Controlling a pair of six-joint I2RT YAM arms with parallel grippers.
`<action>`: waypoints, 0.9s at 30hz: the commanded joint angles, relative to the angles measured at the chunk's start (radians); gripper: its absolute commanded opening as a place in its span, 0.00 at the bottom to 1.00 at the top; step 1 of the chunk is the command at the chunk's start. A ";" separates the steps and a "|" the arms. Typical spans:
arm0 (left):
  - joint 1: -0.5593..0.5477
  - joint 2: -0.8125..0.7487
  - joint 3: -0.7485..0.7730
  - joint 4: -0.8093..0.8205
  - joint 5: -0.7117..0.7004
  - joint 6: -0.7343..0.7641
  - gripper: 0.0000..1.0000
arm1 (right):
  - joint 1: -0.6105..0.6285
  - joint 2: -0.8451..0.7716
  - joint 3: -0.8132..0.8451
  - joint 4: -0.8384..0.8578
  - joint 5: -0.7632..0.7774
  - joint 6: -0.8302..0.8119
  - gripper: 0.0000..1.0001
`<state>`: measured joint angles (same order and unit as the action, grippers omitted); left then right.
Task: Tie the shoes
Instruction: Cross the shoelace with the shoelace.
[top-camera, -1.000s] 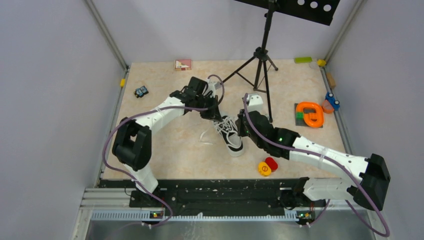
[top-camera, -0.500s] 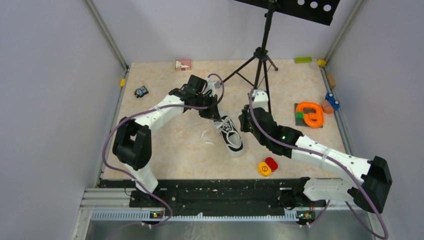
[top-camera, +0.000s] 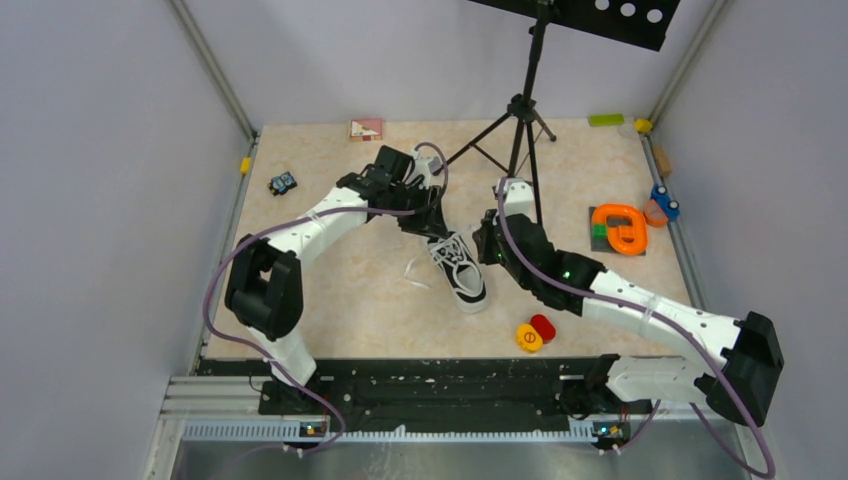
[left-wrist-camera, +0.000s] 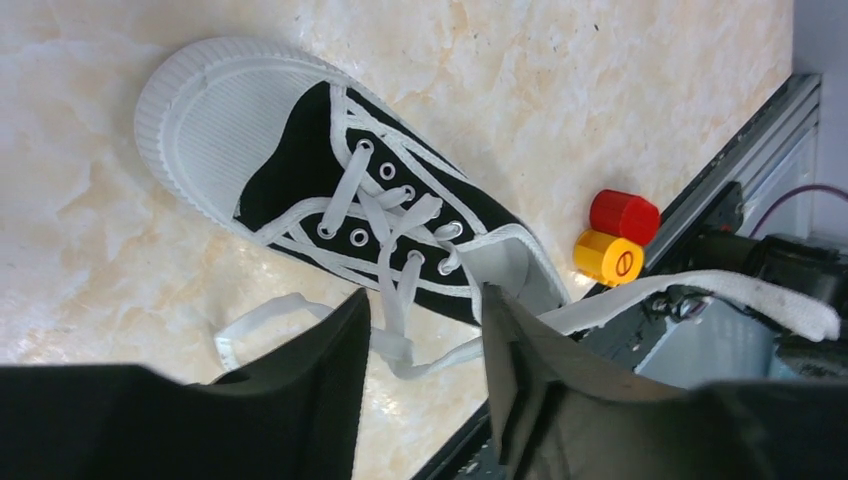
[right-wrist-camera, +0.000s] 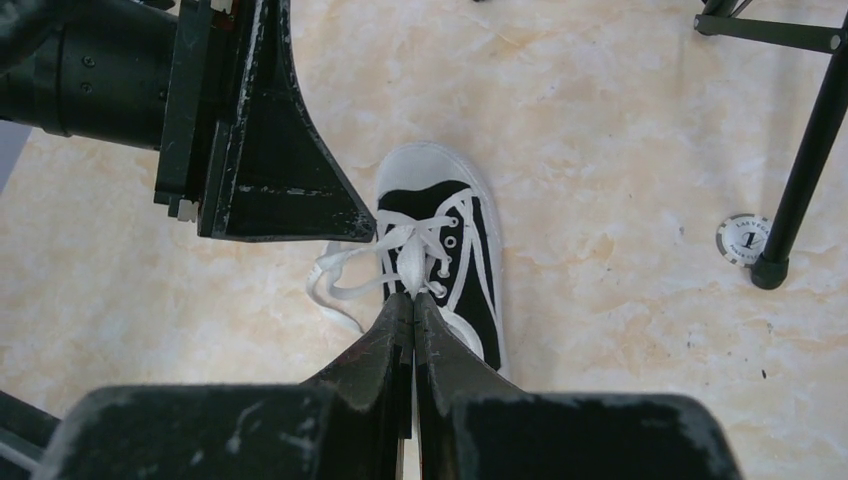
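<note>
We see the shoe (top-camera: 458, 270) lying mid-worktop (top-camera: 340, 300), heel toward the arm bases. Right jaws pressed together, pinching a lace (right-wrist-camera: 411, 265). Left jaws spread, with a lace running between them.

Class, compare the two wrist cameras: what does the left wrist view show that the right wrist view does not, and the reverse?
Only the left wrist view: a red cap and a yellow cap near the table's edge, seen past the open left fingers. Only the right wrist view: a black tripod leg, a round token marked 1, and the right fingers shut on the laces. Both: the black sneaker with white laces on the marbled tabletop.
</note>
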<state>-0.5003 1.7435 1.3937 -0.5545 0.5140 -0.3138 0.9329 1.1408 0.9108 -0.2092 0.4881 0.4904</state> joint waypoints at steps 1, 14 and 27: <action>0.005 0.016 0.027 -0.022 -0.007 0.027 0.57 | -0.008 0.001 0.019 0.042 -0.020 -0.001 0.00; 0.004 0.090 0.043 -0.042 0.033 0.047 0.39 | -0.008 -0.018 0.005 0.022 -0.006 0.017 0.00; 0.004 0.036 0.032 -0.062 0.042 0.056 0.00 | -0.008 0.074 -0.010 0.035 -0.058 0.103 0.00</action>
<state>-0.4992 1.8412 1.4063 -0.6079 0.5362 -0.2798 0.9329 1.1709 0.9096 -0.2092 0.4610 0.5365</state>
